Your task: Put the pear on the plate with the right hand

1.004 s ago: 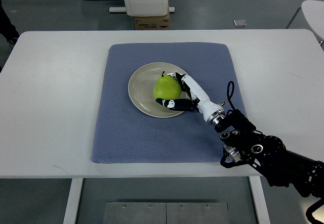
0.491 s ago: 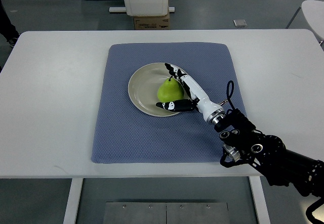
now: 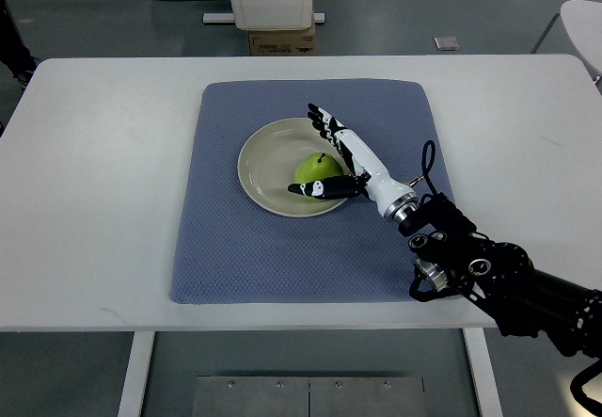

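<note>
The green pear (image 3: 318,168) sits on the beige plate (image 3: 268,165), toward its right side, stem up. The right hand (image 3: 340,158) lies just beside it with fingers (image 3: 323,120) spread apart and thumb (image 3: 310,189) extended below the fruit, gripping nothing. The plate rests on a blue mat (image 3: 235,248) on the white table (image 3: 94,200).

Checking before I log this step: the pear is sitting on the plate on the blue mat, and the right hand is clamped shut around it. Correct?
Not quite. The pear does sit on the plate on the blue mat, but the right hand is not clamped around it: the top view shows its fingers spread open beside the pear.
</note>
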